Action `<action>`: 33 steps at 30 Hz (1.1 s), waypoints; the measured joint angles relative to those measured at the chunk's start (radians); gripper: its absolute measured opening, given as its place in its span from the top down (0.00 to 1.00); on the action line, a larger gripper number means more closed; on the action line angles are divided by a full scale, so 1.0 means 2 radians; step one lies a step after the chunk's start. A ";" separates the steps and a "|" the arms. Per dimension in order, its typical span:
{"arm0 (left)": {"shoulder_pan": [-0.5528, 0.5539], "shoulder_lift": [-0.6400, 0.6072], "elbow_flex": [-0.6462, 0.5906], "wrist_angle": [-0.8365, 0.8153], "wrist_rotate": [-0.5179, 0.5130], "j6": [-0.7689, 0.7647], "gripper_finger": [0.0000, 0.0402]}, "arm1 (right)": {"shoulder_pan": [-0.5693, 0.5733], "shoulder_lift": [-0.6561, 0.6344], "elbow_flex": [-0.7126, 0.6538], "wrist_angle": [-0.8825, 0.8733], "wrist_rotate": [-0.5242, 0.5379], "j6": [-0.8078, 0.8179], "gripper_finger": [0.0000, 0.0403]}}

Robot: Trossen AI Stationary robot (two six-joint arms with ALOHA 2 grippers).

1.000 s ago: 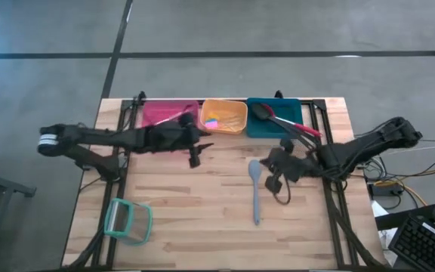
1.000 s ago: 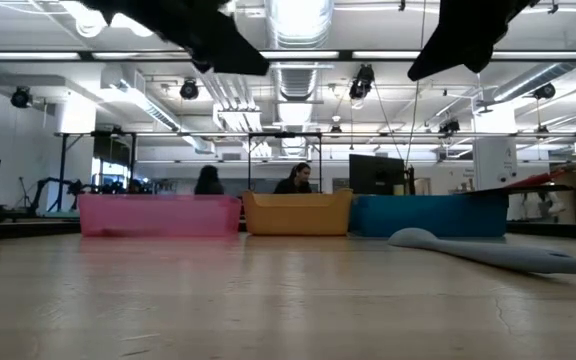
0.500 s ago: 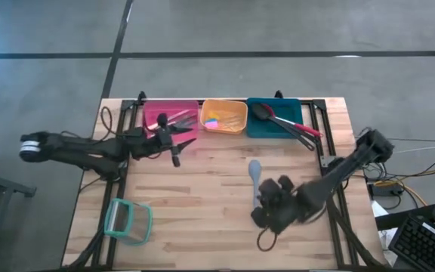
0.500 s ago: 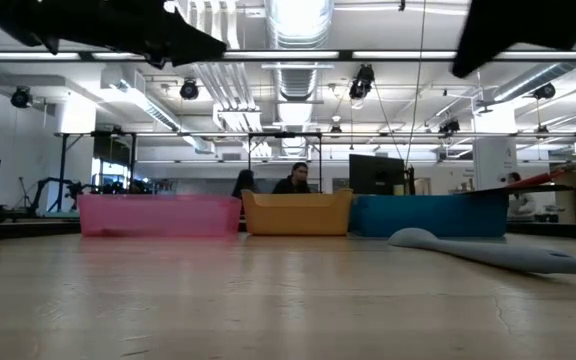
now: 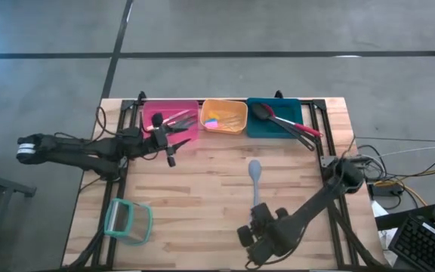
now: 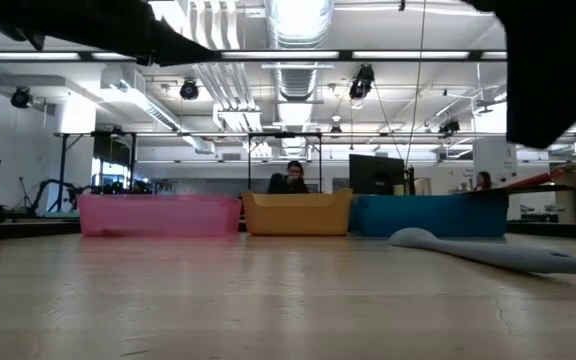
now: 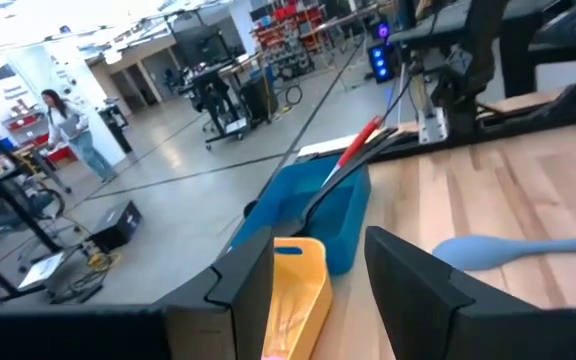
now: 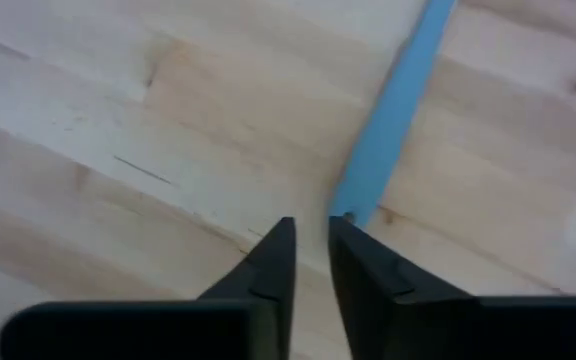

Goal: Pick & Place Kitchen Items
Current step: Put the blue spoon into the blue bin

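A blue-grey spoon [image 5: 254, 177] lies flat on the wooden table, bowl toward the far edge; it also shows in the low view [image 6: 488, 250]. My right gripper [image 8: 308, 250] points steeply down over the table just short of the free end of the spoon's handle [image 8: 353, 210]. Its fingers stand slightly apart with nothing between them and touch nothing. My left gripper [image 7: 318, 270] hangs level and open in front of the pink bin [image 5: 168, 117], holding nothing. A black spoon and a red-handled utensil [image 5: 297, 128] lie in the teal bin [image 5: 276, 121].
Pink, orange [image 5: 223, 115] and teal bins stand in a row along the far edge. A clear teal-rimmed container [image 5: 127, 219] sits at the near left. Bare wood lies between the bins and the near edge. People move in the room beyond the table.
My right gripper has swung from the table's right middle toward the near edge and the left, sinking and tipping from nearly level to point steeply down over the spoon's handle end. My left gripper has drawn back toward the left edge. The spoon has not moved.
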State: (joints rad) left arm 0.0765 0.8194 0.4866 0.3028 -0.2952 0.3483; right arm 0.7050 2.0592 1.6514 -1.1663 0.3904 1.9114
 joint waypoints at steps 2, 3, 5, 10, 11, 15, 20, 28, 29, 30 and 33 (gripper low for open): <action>0.000 0.000 0.000 -0.005 -0.008 0.000 0.59 | -0.003 0.020 0.011 0.000 -0.003 0.010 0.81; 0.000 0.000 0.000 -0.008 -0.011 0.000 0.59 | -0.003 0.030 0.016 0.001 -0.004 0.014 0.77; 0.000 0.000 0.000 -0.009 -0.014 0.002 0.59 | -0.007 0.048 0.025 -0.001 -0.005 0.021 0.70; 0.000 0.000 0.000 -0.020 -0.014 0.004 0.59 | -0.024 0.067 0.037 0.000 -0.016 0.011 0.51; 0.000 0.000 0.000 -0.023 -0.014 0.004 0.59 | -0.028 0.067 0.038 0.001 -0.017 0.006 0.48; 0.000 0.000 -0.001 -0.038 -0.013 0.005 0.59 | -0.042 0.067 0.038 -0.003 -0.038 -0.012 0.36; 0.000 0.000 -0.001 -0.043 -0.013 0.004 0.59 | -0.051 0.066 0.033 -0.003 -0.049 -0.025 0.26; 0.000 0.000 -0.001 -0.043 -0.013 0.004 0.59 | -0.051 0.066 0.003 -0.001 -0.073 -0.016 0.26; 0.000 0.000 -0.001 -0.044 -0.013 0.004 0.59 | -0.051 0.066 -0.002 0.004 -0.077 -0.016 0.27; 0.000 0.000 -0.001 -0.044 -0.013 0.004 0.59 | -0.051 0.066 -0.008 0.010 -0.082 -0.017 0.29; 0.000 0.000 -0.001 -0.048 -0.013 0.004 0.59 | -0.051 0.064 -0.028 0.036 -0.089 -0.018 0.33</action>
State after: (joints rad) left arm 0.0765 0.8200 0.4854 0.2072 -0.3202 0.3569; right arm 0.6025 2.1865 1.5957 -1.0945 0.2116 1.8751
